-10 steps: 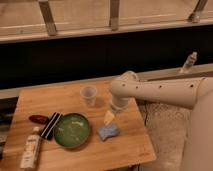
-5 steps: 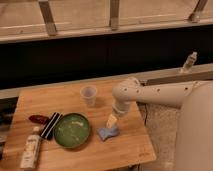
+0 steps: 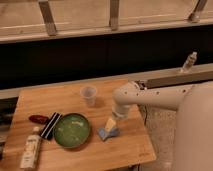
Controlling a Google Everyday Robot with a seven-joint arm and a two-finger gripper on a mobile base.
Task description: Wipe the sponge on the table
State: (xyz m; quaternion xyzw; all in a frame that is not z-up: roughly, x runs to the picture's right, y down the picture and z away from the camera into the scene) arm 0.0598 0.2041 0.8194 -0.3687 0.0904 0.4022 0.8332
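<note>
The blue-grey sponge (image 3: 107, 134) lies on the light wooden table (image 3: 125, 150), just right of the green bowl. My white arm reaches in from the right and bends down over it. The gripper (image 3: 110, 124) points downward, its pale yellowish fingertips right at the sponge's top edge. The jaws stand open, and nothing is lifted between them. Part of the sponge's far side is hidden behind the fingertips.
A green bowl (image 3: 72, 130) sits left of the sponge. A black striped bar (image 3: 50, 125) and a red object (image 3: 38, 119) lie further left. A white bottle (image 3: 31, 149) lies near the front left corner. A clear plastic cup (image 3: 88, 95) stands behind. The table's right edge is close.
The arm has lowered, and the gripper has come down from above the sponge to its top edge. The sponge and other objects have not moved.
</note>
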